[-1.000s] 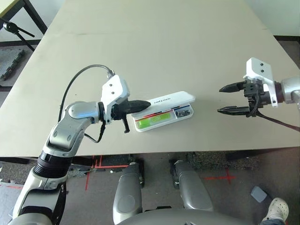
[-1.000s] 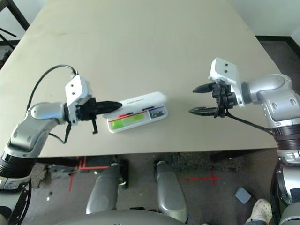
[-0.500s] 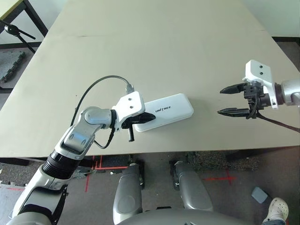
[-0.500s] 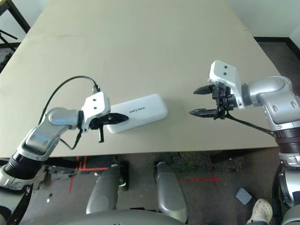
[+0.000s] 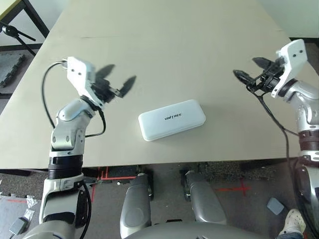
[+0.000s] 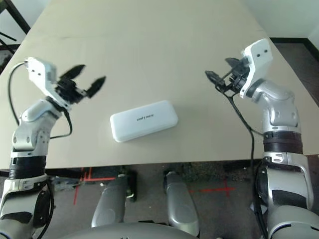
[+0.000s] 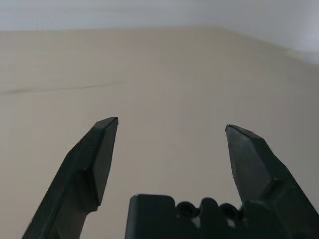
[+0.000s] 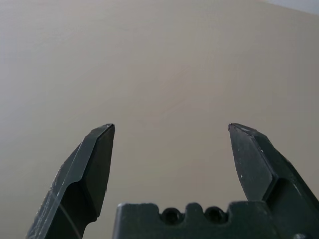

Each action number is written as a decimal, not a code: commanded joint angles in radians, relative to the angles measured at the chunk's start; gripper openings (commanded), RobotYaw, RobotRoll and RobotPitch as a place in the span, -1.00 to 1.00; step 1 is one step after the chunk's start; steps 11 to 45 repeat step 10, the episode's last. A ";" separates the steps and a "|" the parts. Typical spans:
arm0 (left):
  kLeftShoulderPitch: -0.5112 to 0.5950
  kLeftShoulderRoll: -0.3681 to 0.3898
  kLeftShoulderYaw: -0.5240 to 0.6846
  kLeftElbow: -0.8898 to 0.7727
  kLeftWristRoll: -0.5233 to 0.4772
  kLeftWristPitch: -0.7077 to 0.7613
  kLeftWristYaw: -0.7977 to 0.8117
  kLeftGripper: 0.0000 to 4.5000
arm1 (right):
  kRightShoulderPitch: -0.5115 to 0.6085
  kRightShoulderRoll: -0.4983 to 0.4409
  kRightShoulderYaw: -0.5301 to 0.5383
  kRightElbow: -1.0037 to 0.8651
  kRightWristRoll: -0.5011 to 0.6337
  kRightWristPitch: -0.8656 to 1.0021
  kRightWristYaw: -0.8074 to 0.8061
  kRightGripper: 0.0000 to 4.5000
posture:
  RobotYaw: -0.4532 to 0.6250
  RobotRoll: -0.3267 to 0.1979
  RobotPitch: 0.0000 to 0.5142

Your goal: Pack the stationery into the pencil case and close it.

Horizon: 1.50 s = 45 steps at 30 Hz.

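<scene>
The white pencil case [image 5: 172,119] lies shut and flat near the table's front edge, its dark lettering facing up. The stationery is hidden from sight. My left gripper [image 5: 117,76] hangs raised to the left of the case and well clear of it, open with nothing between its fingers [image 7: 94,159]. My right gripper [image 5: 250,69] is lifted at the right side of the table, far from the case, also open and empty, its fingers [image 8: 89,169] spread over bare tabletop.
The beige table [image 5: 164,45] stretches wide behind and around the case. Black stand legs [image 5: 15,31] and floor mats lie off the table's left edge. The floor below the front edge carries red tape marks [image 5: 238,188].
The lid has come down and the case now lies shut. My left gripper has opened, let go of the case and swung up and left. My right arm has risen and turned outward.
</scene>
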 commanded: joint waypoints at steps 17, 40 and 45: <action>0.074 -0.006 0.101 0.107 0.030 -0.139 0.214 0.98 | 0.049 0.050 -0.099 0.154 0.006 -0.148 -0.247 1.00 | -0.27 0.25 -0.18; 0.074 -0.006 0.101 0.107 0.030 -0.139 0.214 0.98 | 0.049 0.050 -0.099 0.154 0.006 -0.148 -0.247 1.00 | -0.27 0.25 -0.18; 0.074 -0.006 0.101 0.107 0.030 -0.139 0.214 0.98 | 0.049 0.050 -0.099 0.154 0.006 -0.148 -0.247 1.00 | -0.27 0.25 -0.18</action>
